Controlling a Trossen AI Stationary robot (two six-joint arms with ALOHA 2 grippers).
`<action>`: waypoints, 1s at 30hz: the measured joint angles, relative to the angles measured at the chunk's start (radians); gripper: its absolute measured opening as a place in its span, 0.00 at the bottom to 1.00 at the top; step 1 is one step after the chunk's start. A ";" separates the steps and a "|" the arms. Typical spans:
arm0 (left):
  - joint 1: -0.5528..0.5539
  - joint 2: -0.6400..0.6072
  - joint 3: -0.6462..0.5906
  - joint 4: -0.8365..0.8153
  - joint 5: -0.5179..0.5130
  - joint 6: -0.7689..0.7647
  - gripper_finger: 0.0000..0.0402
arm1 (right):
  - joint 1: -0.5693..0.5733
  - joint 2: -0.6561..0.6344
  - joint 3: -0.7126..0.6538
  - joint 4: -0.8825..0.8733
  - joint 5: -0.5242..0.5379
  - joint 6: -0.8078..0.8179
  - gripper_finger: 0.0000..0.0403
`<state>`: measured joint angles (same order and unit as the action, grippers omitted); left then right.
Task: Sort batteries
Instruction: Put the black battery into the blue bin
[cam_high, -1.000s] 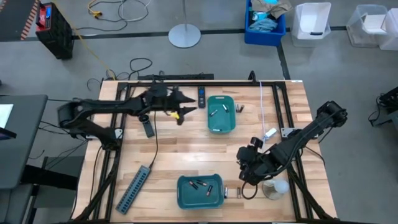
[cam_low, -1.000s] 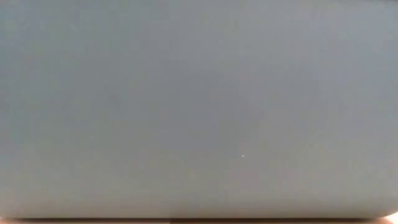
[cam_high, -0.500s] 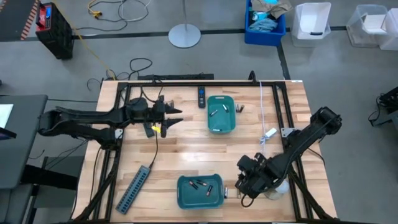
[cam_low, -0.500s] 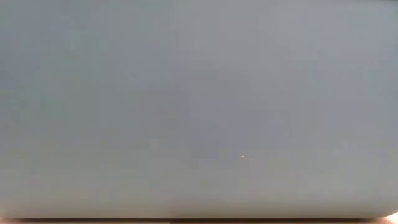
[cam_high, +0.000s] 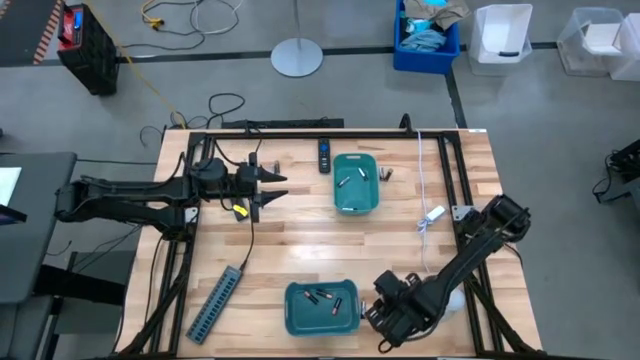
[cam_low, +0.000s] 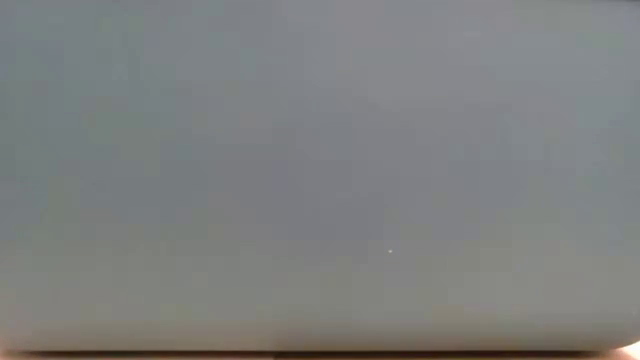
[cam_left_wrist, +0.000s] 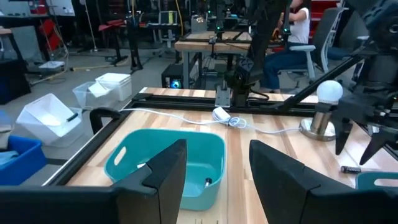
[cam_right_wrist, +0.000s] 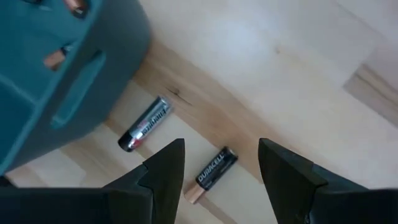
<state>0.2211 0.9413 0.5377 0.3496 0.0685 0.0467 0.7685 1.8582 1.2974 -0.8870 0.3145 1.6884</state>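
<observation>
- The left tool (cam_high: 272, 187), jaws apart and empty, hangs over the pale wooden counter (cam_high: 300, 250) at about ten o'clock from its centre, waiting beside the far teal plastic bin (cam_high: 356, 184) holding small dark batteries (cam_high: 344, 182); little risk here unless it swings into that bin's wall.
- The near teal plastic bin (cam_high: 320, 307), at six o'clock on the counter, already holds a few dark batteries (cam_high: 320, 297).
- The right tool (cam_right_wrist: 214, 163), jaws wide and empty, hovers at the bin's three o'clock over two loose cells: a black copper-tipped battery (cam_right_wrist: 209, 173) between the fingers and a silver-and-black battery (cam_right_wrist: 143, 123) near the bin wall.
- Likely trouble: the cell lies askew to the jaws, so closing could roll it away, or a finger (cam_right_wrist: 163, 167) could nudge its neighbour.
</observation>
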 joint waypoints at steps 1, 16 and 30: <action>0.000 0.000 0.000 0.000 0.000 0.005 0.42 | 0.000 0.016 0.021 -0.023 -0.003 0.016 0.55; 0.000 0.000 0.000 -0.022 0.000 0.024 0.42 | 0.038 0.162 0.157 -0.134 -0.051 0.227 0.55; 0.000 0.000 0.000 -0.048 0.000 0.043 0.42 | 0.043 0.180 0.138 -0.094 -0.053 0.283 0.55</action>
<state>0.2211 0.9417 0.5377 0.3019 0.0685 0.0901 0.8116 2.0382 1.4357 -0.9807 0.2619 1.9717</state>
